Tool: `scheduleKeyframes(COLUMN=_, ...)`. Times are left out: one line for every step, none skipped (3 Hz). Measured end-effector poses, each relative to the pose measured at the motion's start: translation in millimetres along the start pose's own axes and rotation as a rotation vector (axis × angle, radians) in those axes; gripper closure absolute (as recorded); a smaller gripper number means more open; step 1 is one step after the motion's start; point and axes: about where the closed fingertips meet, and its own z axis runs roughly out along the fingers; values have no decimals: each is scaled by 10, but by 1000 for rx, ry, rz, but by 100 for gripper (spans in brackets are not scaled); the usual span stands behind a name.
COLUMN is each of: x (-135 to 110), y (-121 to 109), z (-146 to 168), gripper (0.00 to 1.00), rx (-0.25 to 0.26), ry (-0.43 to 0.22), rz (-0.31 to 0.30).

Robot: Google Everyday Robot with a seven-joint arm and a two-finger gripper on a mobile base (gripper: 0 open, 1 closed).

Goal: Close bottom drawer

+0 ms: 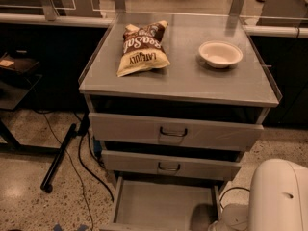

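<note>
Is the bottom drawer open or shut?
Open: the bottom drawer sticks out, tray floor showing. The gripper is partly in view.

dim, warm light | sheen: cabinet top (192, 83) | shadow: bottom drawer (159, 207) corner

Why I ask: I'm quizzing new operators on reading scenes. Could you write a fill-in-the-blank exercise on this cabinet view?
1. The bottom drawer stands ____, not shut, and its tray holds nothing.
2. The chip bag and the white bowl both rest on the ____ of the cabinet.
3. The cabinet has ____ drawers in all.
4. The gripper is ____ view in part, below the white part of the robot at the lower right.

Missing words: open; top; three; in.
</note>
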Motion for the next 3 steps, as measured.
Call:
scheduleKeyframes(x=-20, y=5, z=-11, gripper=100, rx=-1, ry=-6, rz=1)
scheduleKeyframes(x=-287, y=-57, z=-115, gripper=100, rx=-17, ry=-64, rz=32)
scheduleKeyframes(x=-305, y=-56, z=-118, gripper=100, rx=-21, ry=-70, rz=38)
